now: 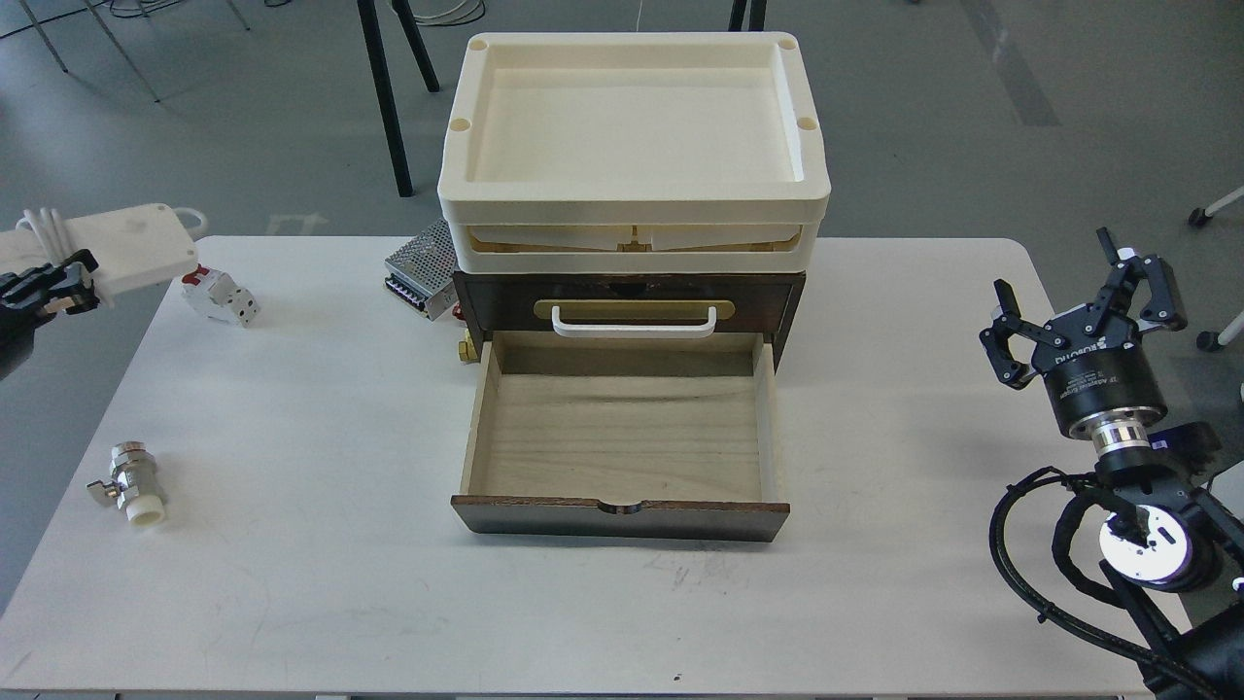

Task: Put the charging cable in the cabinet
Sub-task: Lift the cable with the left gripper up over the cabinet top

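Our left fingers (60, 284) are clamped on the charging cable (112, 245), held above the counter's (292, 544) far-left corner, while our right fingers (1084, 301) stand apart near the right edge; the cabinet (627, 301), lower drawer (622, 437) pulled out, stands mid-counter.

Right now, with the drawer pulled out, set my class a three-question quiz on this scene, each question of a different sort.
1. True or false: the open pale-wood drawer of the dark-brown wooden cabinet already holds something.
2. Which gripper holds the flat white charging cable: A left gripper, B right gripper?
3. Fill in: the small metal valve with a white end lies on the white ___.

Key: 1 false, it is empty; 2 A; 3 table.
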Motion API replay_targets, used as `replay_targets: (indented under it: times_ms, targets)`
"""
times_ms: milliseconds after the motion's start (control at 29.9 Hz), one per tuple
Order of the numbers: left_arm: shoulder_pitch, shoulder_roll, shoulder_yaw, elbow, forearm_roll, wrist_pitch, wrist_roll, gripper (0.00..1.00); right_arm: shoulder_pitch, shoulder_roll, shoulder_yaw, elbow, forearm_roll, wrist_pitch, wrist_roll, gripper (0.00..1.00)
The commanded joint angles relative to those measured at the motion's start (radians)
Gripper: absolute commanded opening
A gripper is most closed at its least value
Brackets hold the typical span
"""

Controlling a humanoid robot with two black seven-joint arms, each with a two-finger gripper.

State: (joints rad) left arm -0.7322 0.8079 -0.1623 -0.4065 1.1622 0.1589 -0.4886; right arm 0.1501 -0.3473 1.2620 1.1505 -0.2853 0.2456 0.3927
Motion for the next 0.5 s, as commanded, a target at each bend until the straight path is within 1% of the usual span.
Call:
replay_targets:
  times_ms: [0,100,167,234,334,401,468]
  targets:
    - [-0.084,0.051,-0.006,-0.011,-0.097,-0.042,0.000,0.00,0.000,0.001,-0.001,0.000,0.000,0.000,0.000,1.00]
    - [-0.169,0.086,-0.028,-0.026,-0.173,-0.113,0.000,0.00,0.000,-0.001,-0.001,0.000,0.000,0.000,0.000,1.00]
    - [-0.248,0.111,-0.042,-0.032,-0.214,-0.165,0.000,0.00,0.000,-0.001,-0.001,0.000,0.000,0.000,0.000,0.99]
    - [-0.346,0.135,-0.057,-0.037,-0.243,-0.229,0.000,0.00,0.000,-0.001,-0.001,0.000,0.000,0.000,0.000,0.99]
    - [-0.504,0.157,-0.066,-0.055,-0.256,-0.350,0.000,0.00,0.000,0.001,-0.001,0.000,0.000,-0.002,0.000,0.99]
    - [-0.611,0.169,-0.066,-0.089,-0.256,-0.428,0.000,0.00,0.000,0.001,-0.001,0.000,0.000,-0.002,0.000,1.00]
    - [-0.702,0.188,-0.063,-0.158,-0.254,-0.490,0.000,0.00,0.000,-0.001,0.001,0.000,0.000,-0.002,0.000,1.00]
